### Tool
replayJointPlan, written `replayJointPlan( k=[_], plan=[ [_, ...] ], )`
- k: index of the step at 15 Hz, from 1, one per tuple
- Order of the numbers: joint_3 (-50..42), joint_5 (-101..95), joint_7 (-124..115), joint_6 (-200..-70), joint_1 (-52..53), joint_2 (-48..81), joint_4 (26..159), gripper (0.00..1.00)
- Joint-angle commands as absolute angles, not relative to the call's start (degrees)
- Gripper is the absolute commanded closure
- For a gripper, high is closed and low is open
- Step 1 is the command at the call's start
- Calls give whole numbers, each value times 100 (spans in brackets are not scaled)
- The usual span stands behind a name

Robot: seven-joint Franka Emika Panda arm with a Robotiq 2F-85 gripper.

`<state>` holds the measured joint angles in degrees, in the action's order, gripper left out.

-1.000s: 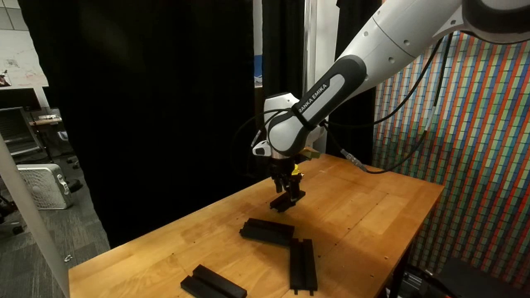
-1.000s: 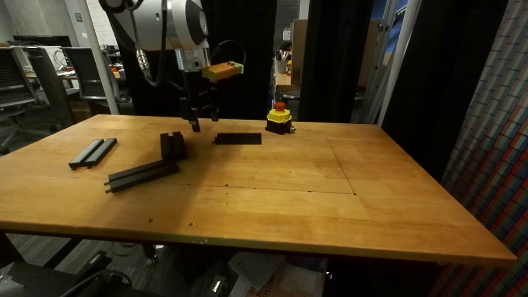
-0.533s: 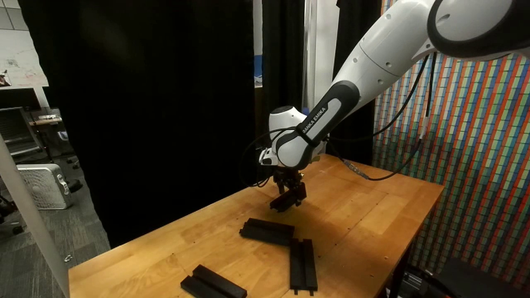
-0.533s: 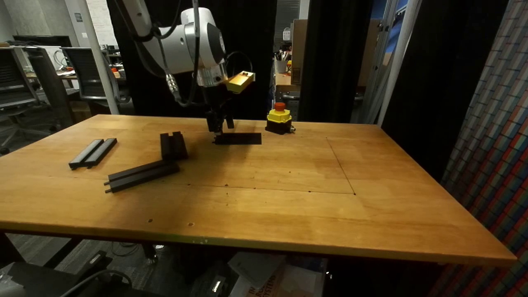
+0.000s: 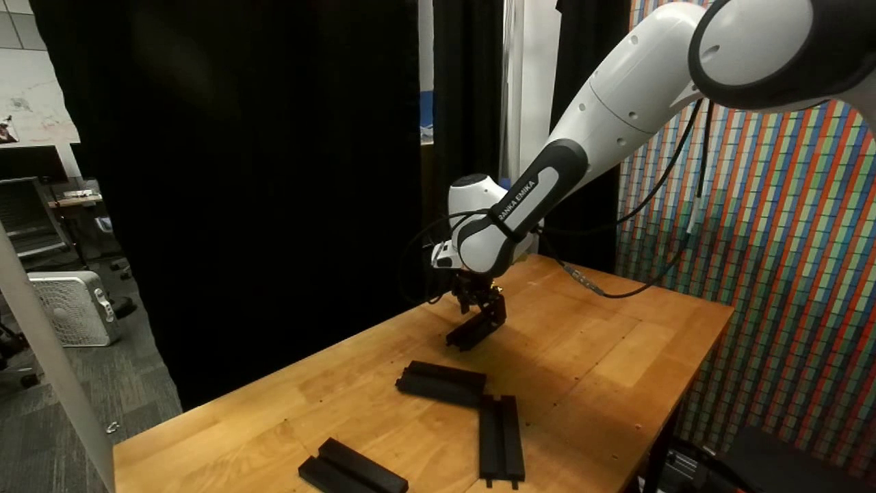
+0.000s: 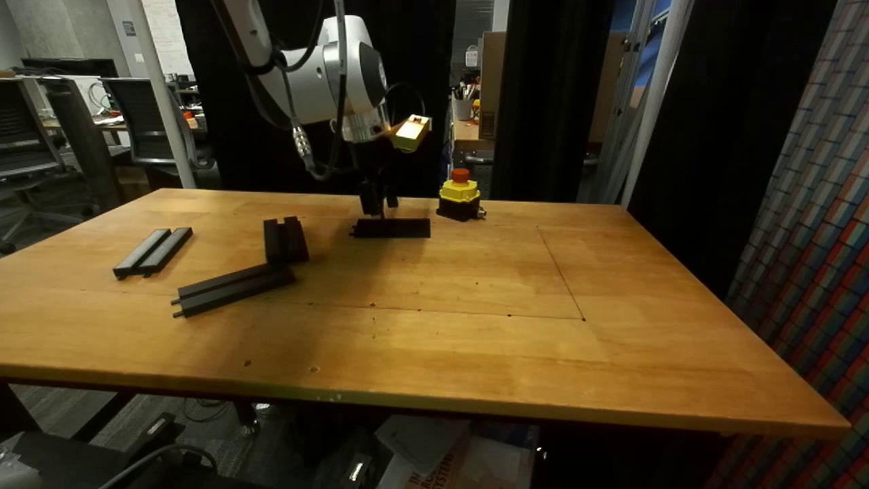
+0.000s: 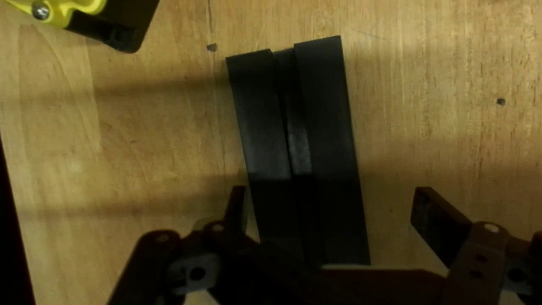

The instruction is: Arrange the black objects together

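Robotiq gripper (image 7: 331,202): jaws stood wide apart, either side of grooved black bar (image 7: 296,148) in wrist view; contact was unclear | bar lay flat, part-shadowed, on wooden table (image 6: 475,346) near emergency-stop button (image 6: 459,194)

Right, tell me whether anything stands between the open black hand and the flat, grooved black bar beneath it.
Nothing visible does: in the wrist view, the flat, grooved black bar shows between the open jaws of the hand. The red-topped yellow-and-black box stands apart from both.
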<state>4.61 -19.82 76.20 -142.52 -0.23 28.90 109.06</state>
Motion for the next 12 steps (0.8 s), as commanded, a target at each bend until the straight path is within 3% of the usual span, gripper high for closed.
replayJointPlan(
  k=[1, 12],
  plan=[
    [480, -1956, 7876, -14244, -75, 3185, 10530, 0],
    [475, -1847, 7998, -14106, -193, 3701, 10025, 0]
  ],
)
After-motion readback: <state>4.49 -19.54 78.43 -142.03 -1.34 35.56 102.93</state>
